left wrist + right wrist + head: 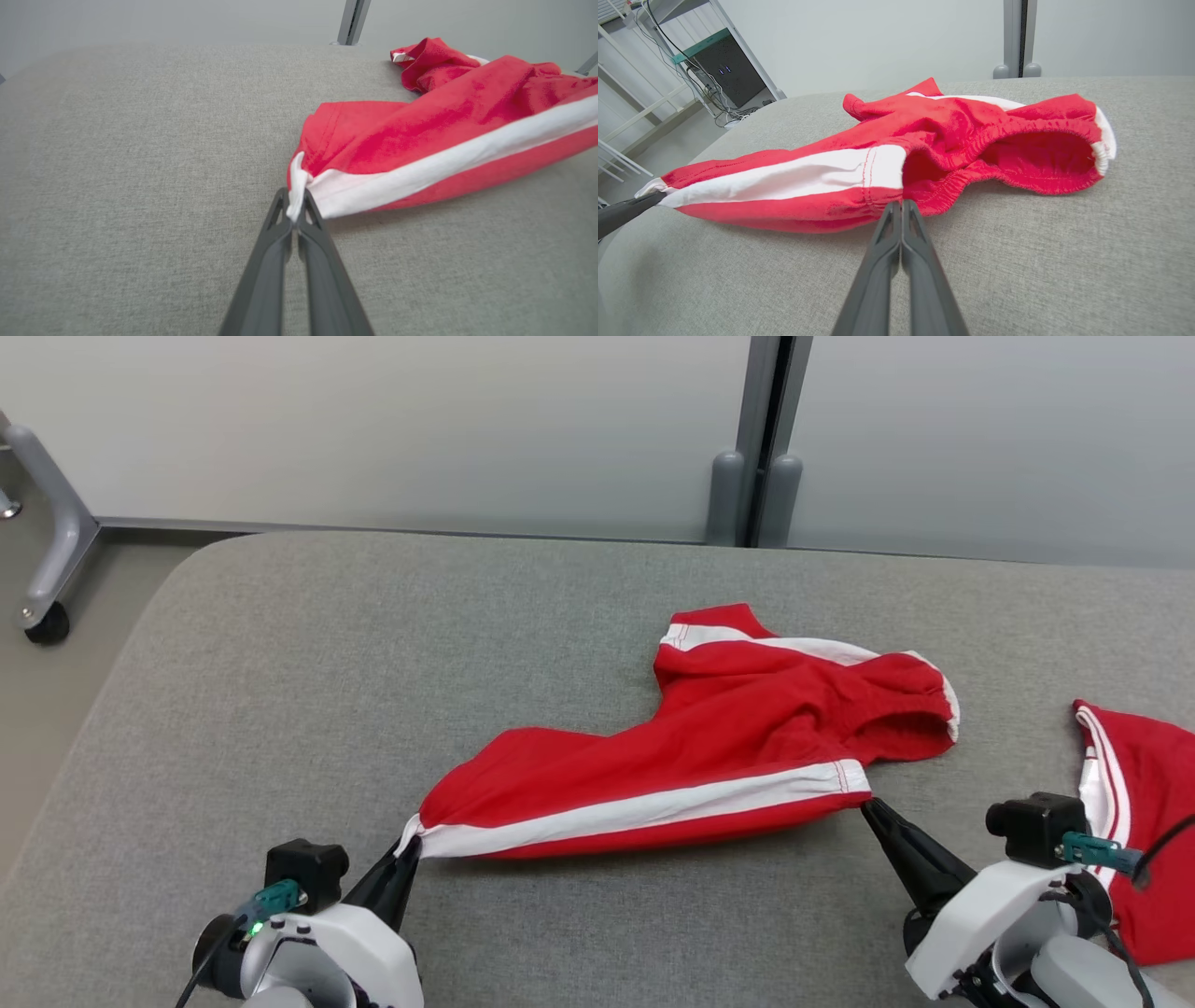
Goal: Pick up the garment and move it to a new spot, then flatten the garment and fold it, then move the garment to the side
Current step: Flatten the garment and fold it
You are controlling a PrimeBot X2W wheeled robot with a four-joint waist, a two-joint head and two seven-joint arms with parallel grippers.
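Note:
The garment point(709, 756) is a pair of red shorts with a white side stripe, lying stretched across the grey padded table point(280, 709). My left gripper point(408, 847) is shut on the white corner of the leg hem at the garment's left end; in the left wrist view the cloth point(444, 140) bunches between the closed fingertips of this gripper point(295, 212). My right gripper point(866, 805) is shut on the lower edge at the elastic waistband, where the stripe ends. In the right wrist view its tips point(901, 204) meet under the garment point(924, 140), whose waist opening gapes to the right.
A second red and white cloth point(1139, 821) lies at the table's right edge, behind my right wrist. A grey partition wall with a post point(761, 448) runs along the far side. A wheeled frame leg point(47, 551) stands on the floor at left.

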